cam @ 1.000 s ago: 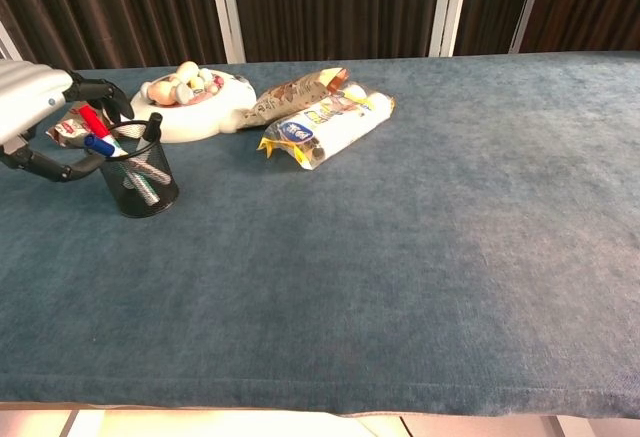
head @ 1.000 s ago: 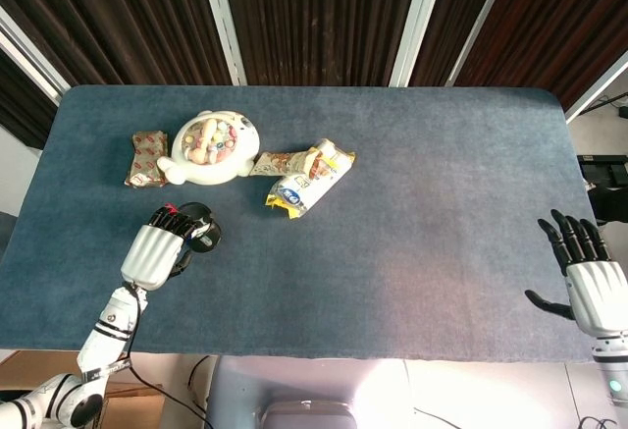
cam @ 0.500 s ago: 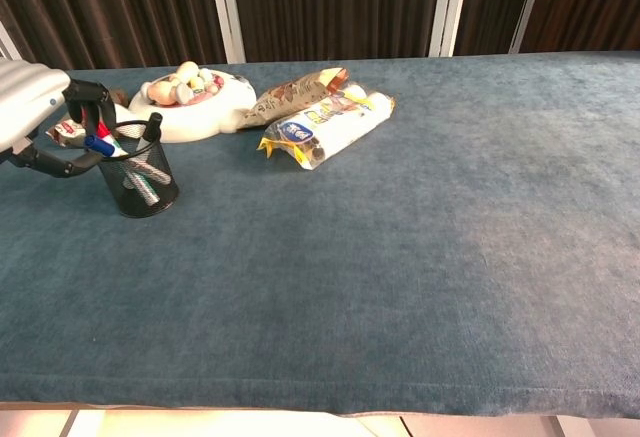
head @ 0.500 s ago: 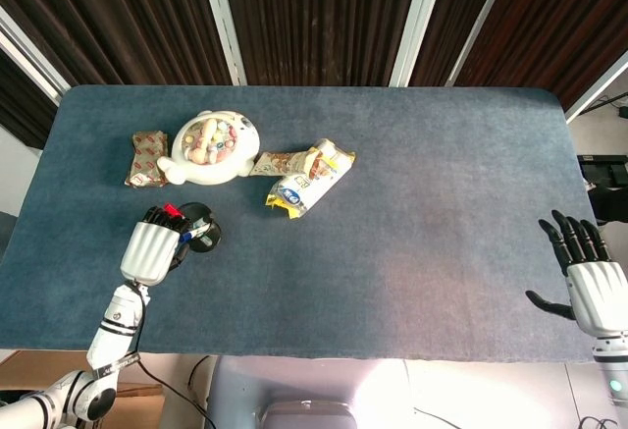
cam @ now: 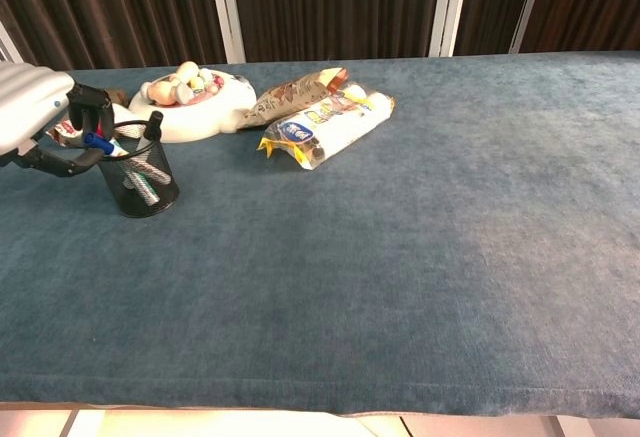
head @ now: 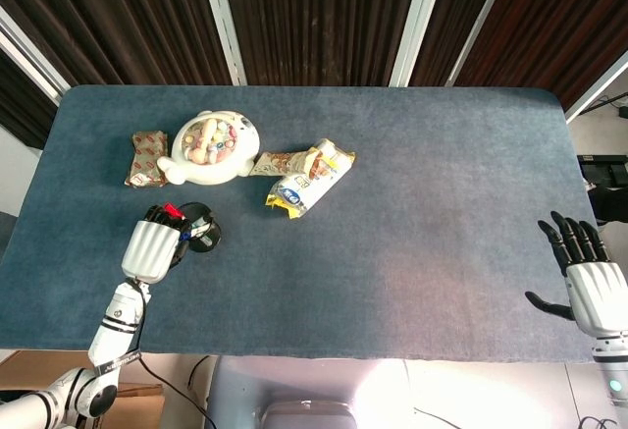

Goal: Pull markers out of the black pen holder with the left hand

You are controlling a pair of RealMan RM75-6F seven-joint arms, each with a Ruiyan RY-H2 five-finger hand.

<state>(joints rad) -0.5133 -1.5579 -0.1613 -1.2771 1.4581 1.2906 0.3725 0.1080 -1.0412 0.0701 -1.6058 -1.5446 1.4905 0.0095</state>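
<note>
Left hand (head: 149, 248) at the near-left part of the blue desk (head: 412, 184), its fingers (cam: 88, 105) curled over the rim of the black pen holder (cam: 145, 179) and closed around the tops of the markers (cam: 100, 143); red and blue caps show beside the fingers. The holder stands upright, with further markers inside it. Right hand (head: 587, 277) at the desk's near-right edge, fingers spread, holding nothing. Behind the holder: a white bowl (head: 211, 144) of small items, a brown snack packet (head: 147, 157), and two wrapped packages (head: 309, 179) lying side by side.
</note>
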